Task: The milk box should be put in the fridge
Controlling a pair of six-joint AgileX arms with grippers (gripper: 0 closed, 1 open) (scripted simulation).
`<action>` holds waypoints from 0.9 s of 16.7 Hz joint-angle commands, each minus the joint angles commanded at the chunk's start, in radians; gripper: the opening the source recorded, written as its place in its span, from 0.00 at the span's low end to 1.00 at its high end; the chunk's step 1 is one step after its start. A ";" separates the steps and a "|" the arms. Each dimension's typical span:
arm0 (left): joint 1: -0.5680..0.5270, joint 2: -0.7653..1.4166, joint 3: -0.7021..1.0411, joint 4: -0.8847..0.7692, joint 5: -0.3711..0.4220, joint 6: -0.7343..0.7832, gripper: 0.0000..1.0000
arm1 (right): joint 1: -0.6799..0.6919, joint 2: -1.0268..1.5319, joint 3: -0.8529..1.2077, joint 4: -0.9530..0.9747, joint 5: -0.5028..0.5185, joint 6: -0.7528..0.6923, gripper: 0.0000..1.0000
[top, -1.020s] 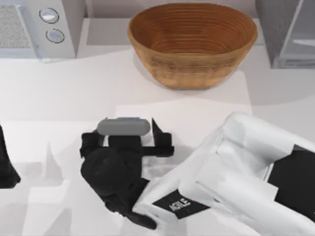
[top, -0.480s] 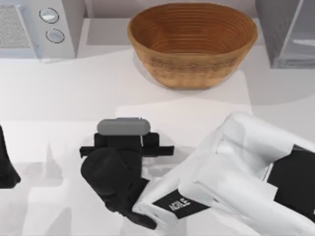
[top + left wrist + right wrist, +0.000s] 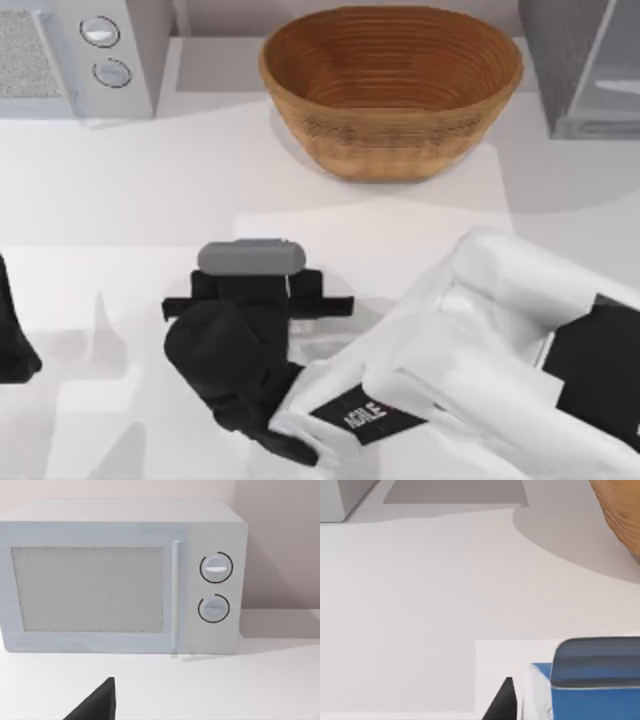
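My right gripper [image 3: 258, 290] sits low over the middle of the table [image 3: 150, 200], toward its front edge, with its fingers drawn in against the milk box [image 3: 592, 692], clamped on it. The box's grey top [image 3: 249, 257] shows just beyond the wrist. The fridge [image 3: 585, 65] stands at the table's far right corner, well apart from the box. The brown basket [image 3: 390, 90] is at the far edge, the microwave [image 3: 120, 577] with 2 dials at the far left corner. My left arm [image 3: 12, 340] is parked at the left edge.
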 joint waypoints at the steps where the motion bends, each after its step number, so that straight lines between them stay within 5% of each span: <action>1: 0.000 0.000 0.000 0.000 0.000 0.000 1.00 | 0.000 0.000 0.000 0.000 0.000 0.000 0.00; 7: 0.000 0.000 0.000 0.000 0.000 0.000 1.00 | 0.004 -0.013 0.004 -0.015 -0.002 0.002 0.00; 15: 0.000 0.000 0.000 0.000 0.000 0.000 1.00 | 0.004 -0.240 0.048 -0.300 -0.005 0.002 0.00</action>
